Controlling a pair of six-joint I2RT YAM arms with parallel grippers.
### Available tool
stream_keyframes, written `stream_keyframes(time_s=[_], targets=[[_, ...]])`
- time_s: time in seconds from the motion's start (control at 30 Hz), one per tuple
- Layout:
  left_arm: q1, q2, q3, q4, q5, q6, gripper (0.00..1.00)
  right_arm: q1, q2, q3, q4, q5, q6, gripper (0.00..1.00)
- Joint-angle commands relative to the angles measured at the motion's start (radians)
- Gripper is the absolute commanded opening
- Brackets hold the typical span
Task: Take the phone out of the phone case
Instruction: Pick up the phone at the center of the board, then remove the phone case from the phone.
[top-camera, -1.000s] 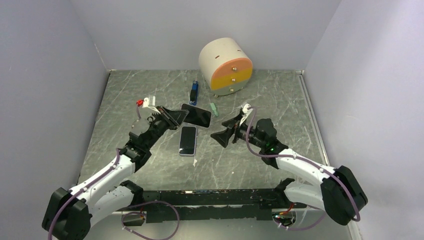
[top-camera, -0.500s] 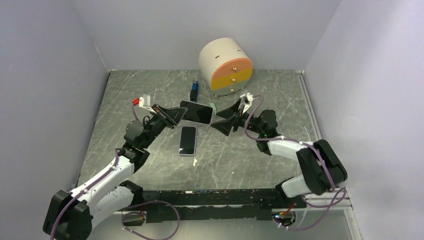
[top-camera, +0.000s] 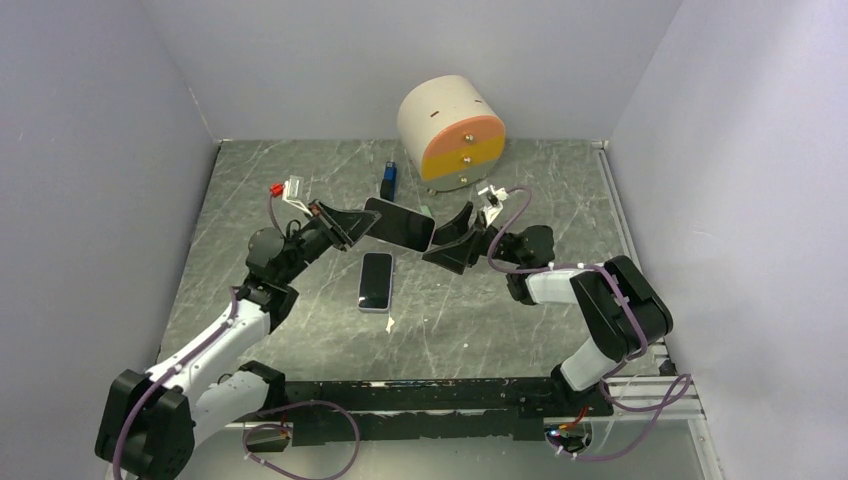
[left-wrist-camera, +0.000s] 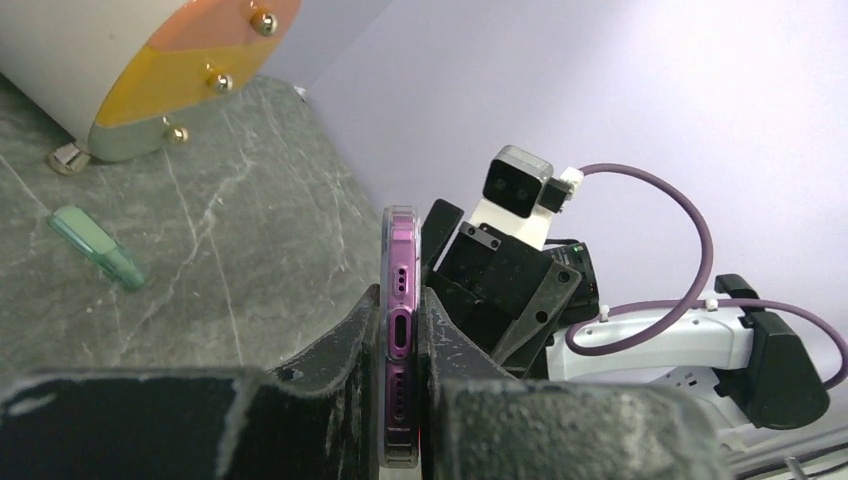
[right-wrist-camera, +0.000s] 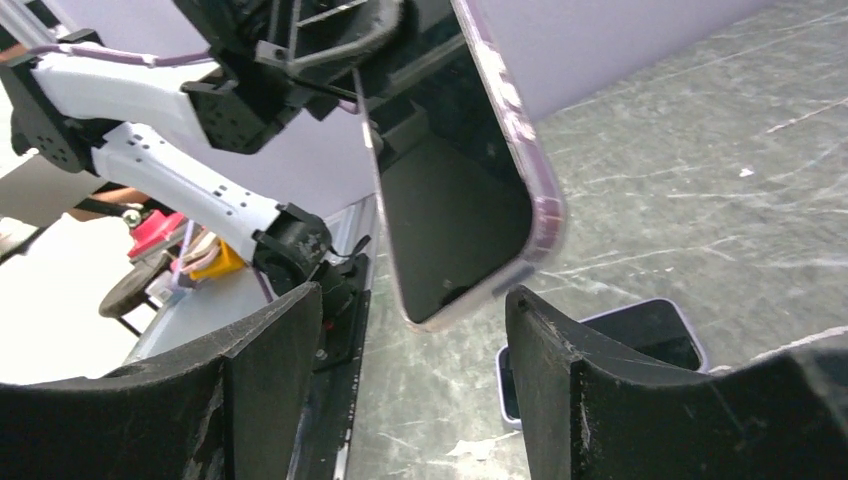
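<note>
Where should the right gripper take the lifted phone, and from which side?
Probably the free end of the cased phone, approached from the right, jaws over its flat faces: the left gripper clamps the other end, so only this end sticks out.

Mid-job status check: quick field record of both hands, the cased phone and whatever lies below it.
left hand: shut on cased phone, holding one end above the table
right hand: open, fingers flanking the free end, no contact visible
cased phone: clear purple case on, off the table
second phone: flat on table, below the held one
</note>
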Motion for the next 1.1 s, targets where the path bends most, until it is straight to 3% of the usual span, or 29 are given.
stream_keyframes(time_s=[0.0,0.5,1.07], targets=[[0.026,0.043,0.052,0.184,0.070,-0.112,0.02,-0.004,0.000,0.037,0.227,-0.048,0.057,0.68],[0.061,0.073,0.039,0.198,0.089,-0.202,0.03,-0.003,-0.039,0.042,0.212,-0.069,0.033,0.39],[0.061,0.084,0.037,0.222,0.140,-0.235,0.03,0.027,-0.065,0.083,0.168,-0.072,-0.007,0.32]])
